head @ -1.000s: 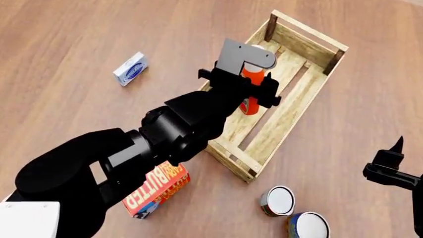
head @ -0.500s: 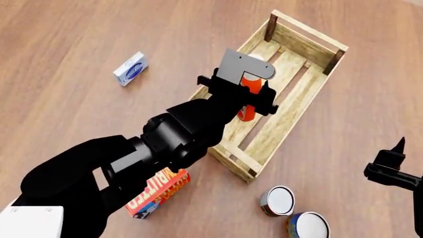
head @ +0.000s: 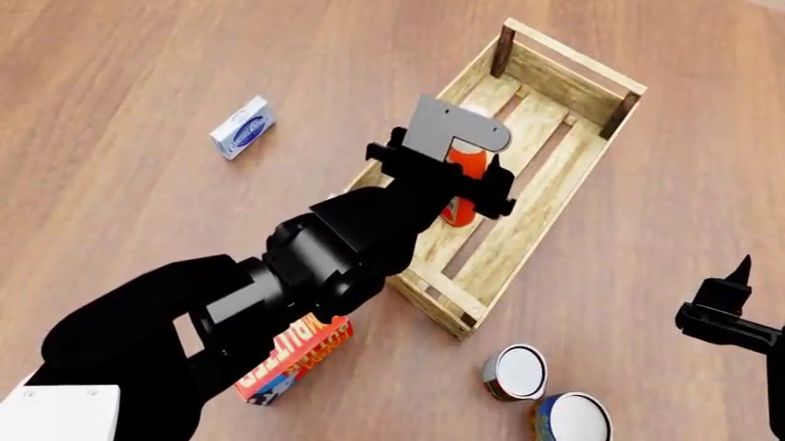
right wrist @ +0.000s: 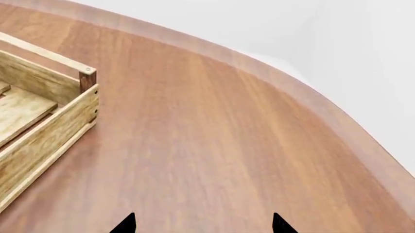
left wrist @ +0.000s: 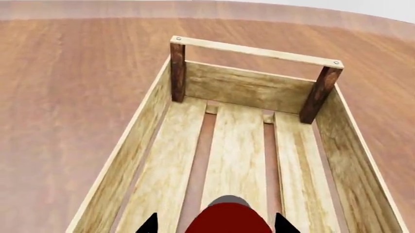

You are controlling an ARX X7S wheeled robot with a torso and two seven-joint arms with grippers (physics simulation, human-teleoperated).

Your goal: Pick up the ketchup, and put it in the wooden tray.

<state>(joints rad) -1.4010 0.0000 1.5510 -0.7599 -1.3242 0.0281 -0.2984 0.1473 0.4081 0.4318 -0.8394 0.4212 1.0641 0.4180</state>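
Observation:
The ketchup (head: pixel 462 163) is an orange-red bottle standing upright inside the wooden tray (head: pixel 576 61), near the tray's middle. My left gripper (head: pixel 444 173) hangs over it, and its grey mount hides the cap. In the left wrist view the red bottle (left wrist: pixel 227 219) sits between the two black fingertips (left wrist: pixel 150 224) with a gap showing on each side, so the left gripper (left wrist: pixel 216 224) is open. The slatted tray (left wrist: pixel 256 51) stretches away beyond it. My right gripper (head: pixel 733 296) waits at the right edge, open and holding nothing (right wrist: pixel 202 224).
A red-orange butter box (head: pixel 292 354) lies under my left arm. A small blue-and-white box (head: pixel 242 127) lies at the far left. Two round cans (head: pixel 516 372) (head: pixel 573 418) stand near the tray's front corner. The right wrist view shows the tray's corner (right wrist: pixel 45 121) and the table's curved edge (right wrist: pixel 311 97).
My left arm has sunk a little and drawn slightly back, and the ketchup has come down lower inside the tray. The right arm has not moved.

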